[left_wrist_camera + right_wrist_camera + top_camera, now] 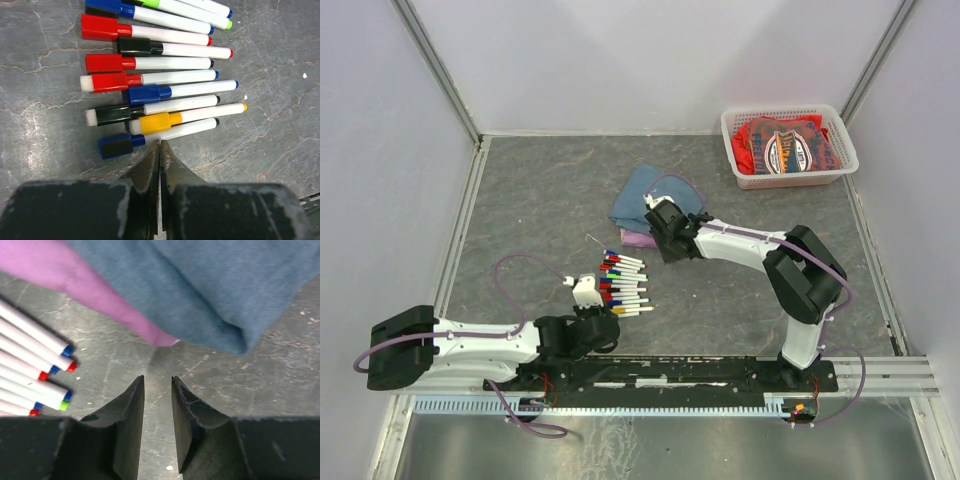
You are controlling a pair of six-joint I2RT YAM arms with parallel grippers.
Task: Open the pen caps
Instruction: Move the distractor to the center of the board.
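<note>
Currently caps (102,62) sit fitted, upper centre of left wrist view. Left gripper (159,150) closed, empty, just below; right gripper (157,387) parted, empty. Advise: one clamps barrel (172,63), other pulls cap straight.

No text, number or brand can be read in any view. The dark folded cloth in the basket (796,181) carries a round dark-and-white print, but it is too small to make out any letters. In the left wrist view the caps (106,27) and the white barrels (172,49) look plain, with no legible marking on the sides that show.
</note>
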